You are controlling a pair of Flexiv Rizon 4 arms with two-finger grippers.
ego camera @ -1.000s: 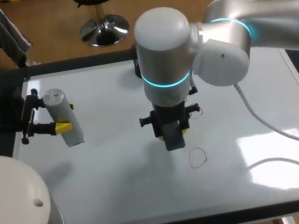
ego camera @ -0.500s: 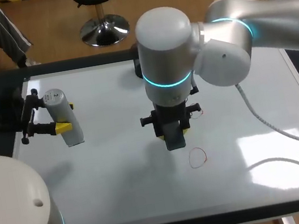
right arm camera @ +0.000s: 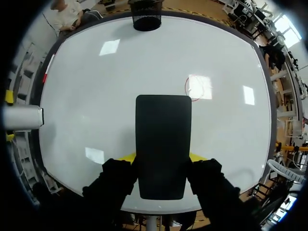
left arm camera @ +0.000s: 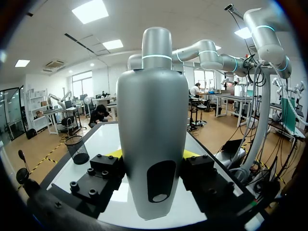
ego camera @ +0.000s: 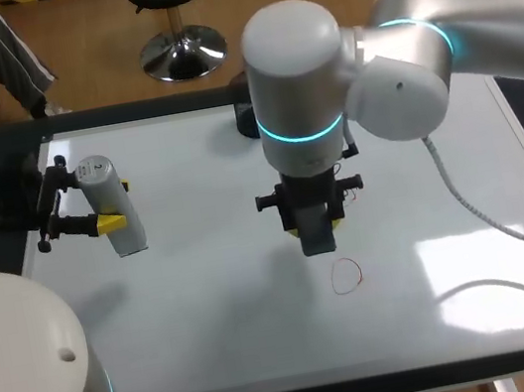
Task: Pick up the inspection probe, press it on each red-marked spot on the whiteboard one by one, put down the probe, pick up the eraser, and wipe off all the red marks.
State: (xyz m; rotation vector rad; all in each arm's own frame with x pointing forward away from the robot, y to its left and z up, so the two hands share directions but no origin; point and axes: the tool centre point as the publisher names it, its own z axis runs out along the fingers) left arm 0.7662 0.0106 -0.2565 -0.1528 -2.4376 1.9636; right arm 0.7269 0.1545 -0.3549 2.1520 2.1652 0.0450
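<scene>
- Judged to be at the wiping step: pinching the eraser (ego camera: 317,243) from two sides in the right gripper (ego camera: 314,229), over the middle of the whiteboard (ego camera: 208,295).
- Seen from the right wrist view as a black block clamped between the yellow tips, long side pointing away from the gripper.
- Hanging clear above the board, not pressed onto it.
- Holding the inspection probe (ego camera: 117,220) in the left gripper (ego camera: 103,208), fingers closed on both its sides, over the left part of the whiteboard and well apart from the eraser.
- Not yet put down, although the task asks for that before erasing.
- Two red marks to wipe, as far as can be seen: a red circle (ego camera: 347,275) on the near side of the eraser and slightly right, close but not under it; and a second red circle, about as big, just right of the right gripper, partly hidden by it.
- Next, in all likelihood: moving the eraser far and right, still held above the board.
- Wiping calls for steady downward pressure and passes broad enough to cover the whole ring, not just one arc.
- Both red circles still to be wiped.
- Best done with the left gripper and probe kept out of the sweep.
</scene>
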